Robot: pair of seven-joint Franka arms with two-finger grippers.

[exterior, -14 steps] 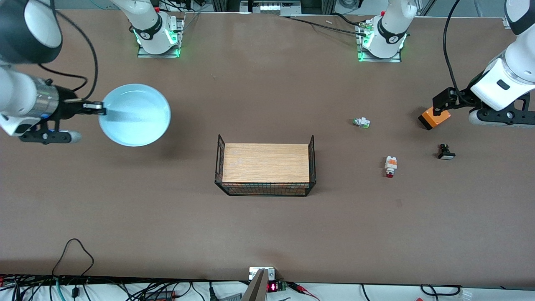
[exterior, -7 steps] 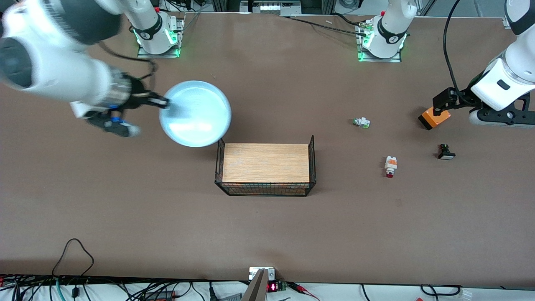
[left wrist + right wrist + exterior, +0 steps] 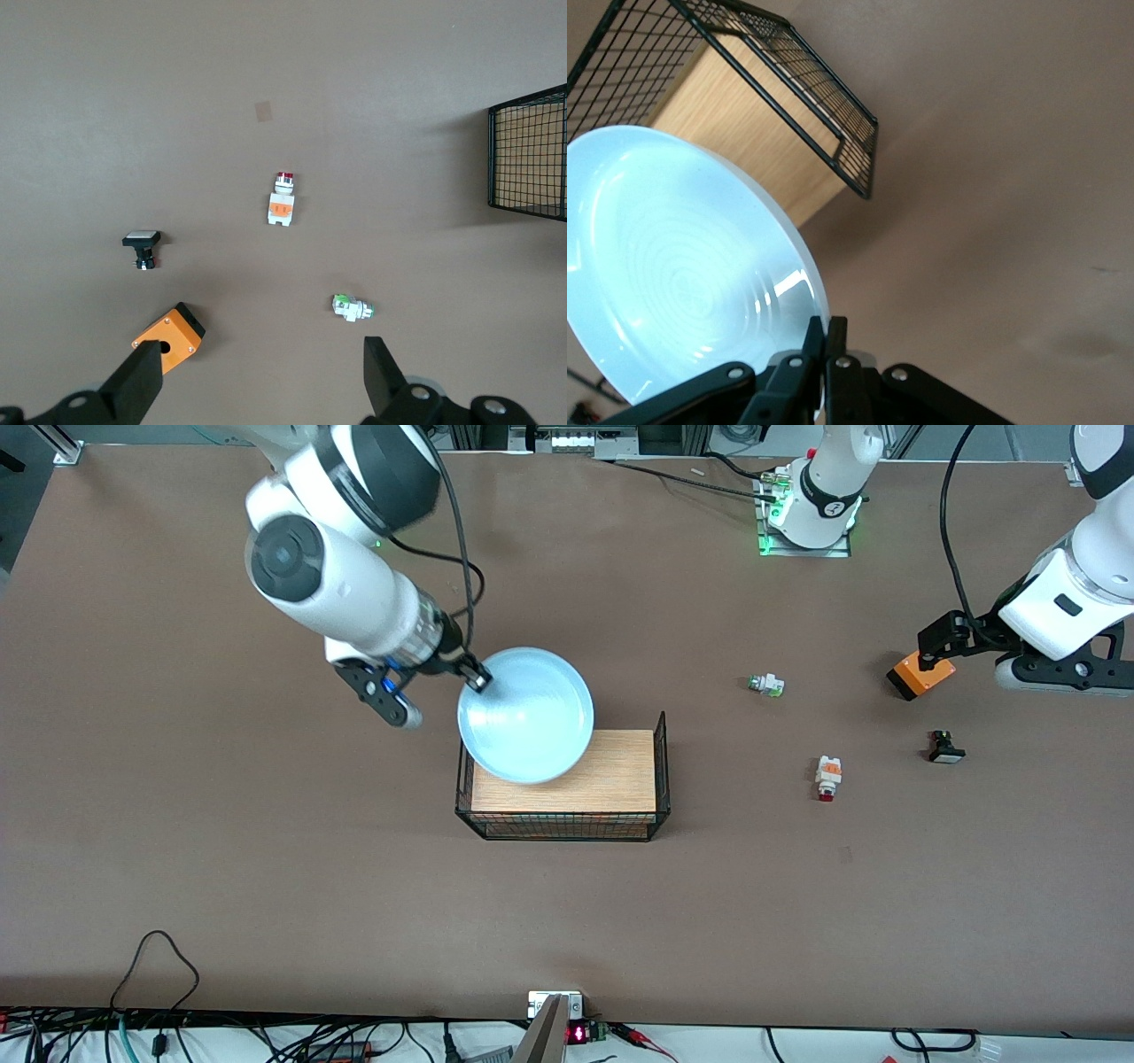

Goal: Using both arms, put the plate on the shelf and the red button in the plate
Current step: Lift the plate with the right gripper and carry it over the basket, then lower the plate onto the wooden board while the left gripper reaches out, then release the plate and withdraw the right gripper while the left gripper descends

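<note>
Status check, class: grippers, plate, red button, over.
Right gripper shut on plate, over wire rack. Left gripper open, waiting. Red button untouched.

Glossy plate [image 3: 527,717], black wire rack [image 3: 660,779] w/ wood-grain top, matt brown table [image 3: 266,868].

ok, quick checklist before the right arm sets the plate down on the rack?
1. Right gripper shut on the plate rim: ok, fingers pinch the edge in the right wrist view.
2. Plate over the wooden shelf of the wire rack: partly, the rim overhangs the rack toward the right arm's end. Not ok yet.
3. Plate level: cannot tell.
4. Shelf under the plate free of objects: ok, it was empty before the plate came over it.
5. Left gripper open, waiting over the table by the orange box: ok.
6. Red button untouched on the table: ok.
</note>
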